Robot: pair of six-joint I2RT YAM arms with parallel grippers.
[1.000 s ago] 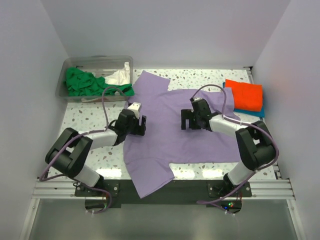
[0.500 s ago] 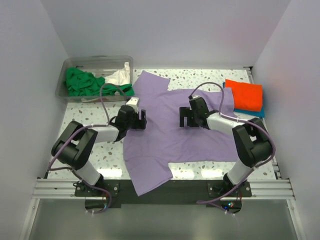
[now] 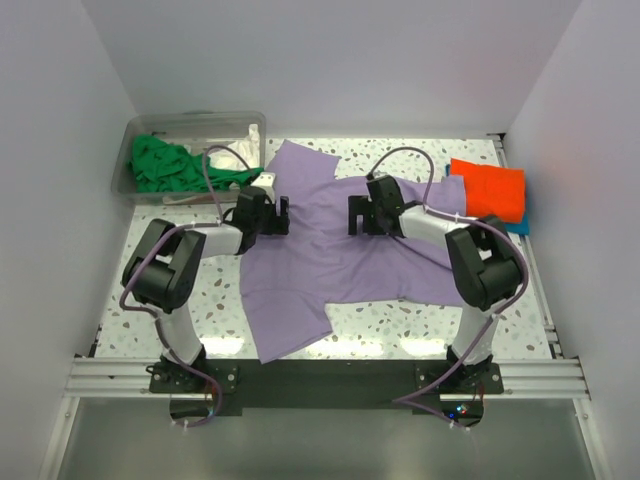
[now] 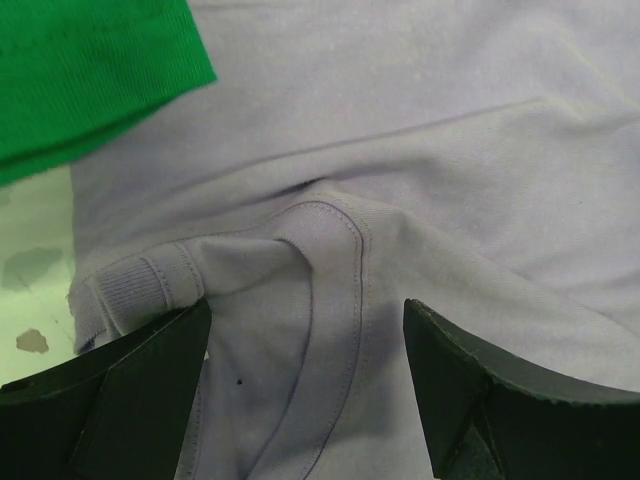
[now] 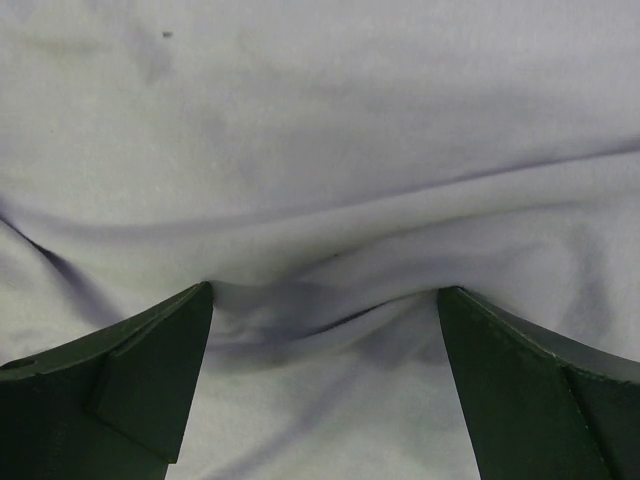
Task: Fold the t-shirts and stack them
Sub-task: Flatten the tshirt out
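Since both arms reach out over the same garment, the fold turns on how the lavender shirt [image 3: 340,260] lies under them: it is spread flat on the table [image 3: 135,228] with its long axis running left to right, collar toward the left arm and hem toward the right-hand stack, one sleeve pointing to the far edge and one to the near edge. The left gripper [image 3: 268,218] sits on the collar [image 4: 335,215] end, its fingers [image 4: 120,390] spread wide with the ribbed neckline between them and nothing pinched; the right gripper [image 3: 360,217] rests on the body of the shirt, nearer the middle, its fingers [image 5: 130,370] at full spread with a shallow ridge of cloth between them – pressed on, not gripped. The cloth lies straight below both pairs of tips, so closing would probably gather it where they stand.

By count there are five shirts – one lavender; one green shirt [image 3: 165,165] and one white shirt [image 3: 238,155] heaped in the single clear tub [image 3: 190,119] at far left; one orange shirt [image 3: 488,190] folded on one blue shirt [image 3: 503,227] at far right.
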